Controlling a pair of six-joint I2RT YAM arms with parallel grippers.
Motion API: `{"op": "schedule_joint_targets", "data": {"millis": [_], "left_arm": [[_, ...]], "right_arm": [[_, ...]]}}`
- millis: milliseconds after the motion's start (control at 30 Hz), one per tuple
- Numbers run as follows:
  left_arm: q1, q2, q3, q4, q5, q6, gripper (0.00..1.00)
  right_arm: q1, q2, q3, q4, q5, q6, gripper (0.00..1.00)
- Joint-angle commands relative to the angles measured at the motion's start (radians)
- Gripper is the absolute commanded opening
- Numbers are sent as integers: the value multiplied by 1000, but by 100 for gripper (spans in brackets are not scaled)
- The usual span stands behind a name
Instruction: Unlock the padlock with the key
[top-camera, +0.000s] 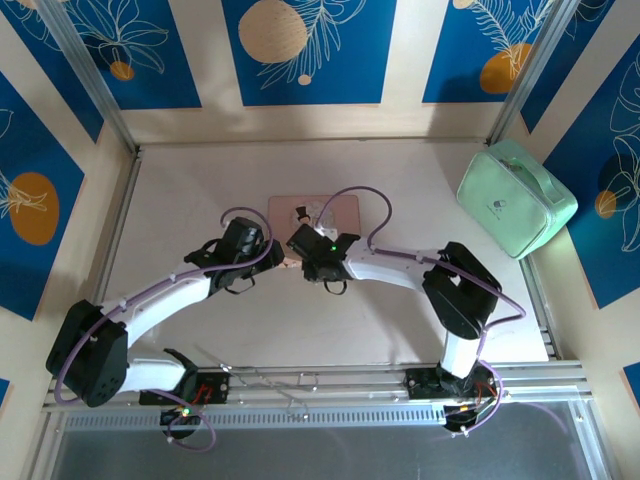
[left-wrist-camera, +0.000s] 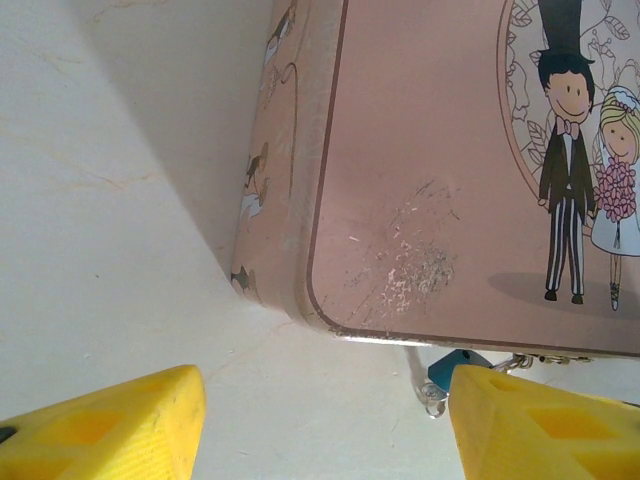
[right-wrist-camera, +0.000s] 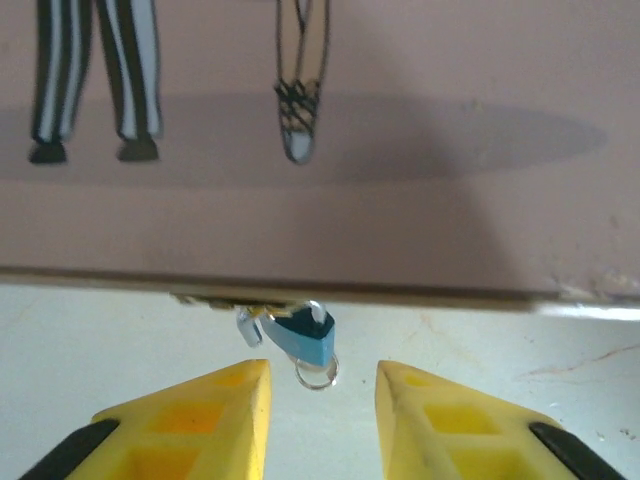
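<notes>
Pale table (right-wrist-camera: 100, 340), pink box (right-wrist-camera: 320, 230) on it. Padlock (right-wrist-camera: 305, 335) hangs at box's near edge, body tilted toward right gripper (right-wrist-camera: 322, 378), nearer, narrowly parted, empty. Left gripper (left-wrist-camera: 325, 395) wide, empty, off to padlock's side.

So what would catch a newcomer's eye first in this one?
The pink box with a cartoon bride and groom on its lid lies mid-table, where both arms meet. A tiny blue padlock is hooked at its near edge, right in front of the right gripper, whose yellow jaws stand open. A mint-green case sits alone at the far right corner.
</notes>
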Motion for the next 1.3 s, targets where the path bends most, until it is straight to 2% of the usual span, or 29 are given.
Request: {"op": "schedule_joint_targets", "data": {"millis": [0, 300, 467, 533, 633, 700, 767, 900, 1133, 1267], "left_arm": [[17, -17, -14, 1, 13, -2, 65], [19, -13, -24, 19, 13, -14, 64], [19, 1, -24, 27, 19, -22, 64], [18, 1, -25, 31, 23, -24, 64], [18, -1, -26, 29, 25, -24, 64], [18, -2, -29, 30, 24, -24, 64], [18, -2, -32, 34, 27, -27, 64], [18, 4, -37, 44, 35, -33, 63], [18, 4, -45, 56, 43, -42, 62], [18, 4, -49, 61, 47, -48, 62]], "right_arm": [[11, 51, 61, -108, 67, 24, 39], [40, 143, 188, -247, 116, 64, 27], [42, 201, 255, -307, 130, 86, 36], [42, 204, 254, -304, 128, 87, 36], [42, 195, 230, -262, 109, 68, 45], [42, 190, 216, -230, 99, 54, 48], [41, 190, 211, -214, 97, 45, 48], [31, 197, 203, -179, 85, 25, 40], [25, 217, 205, -177, 88, 15, 52], [26, 244, 234, -242, 124, 40, 43]]}}
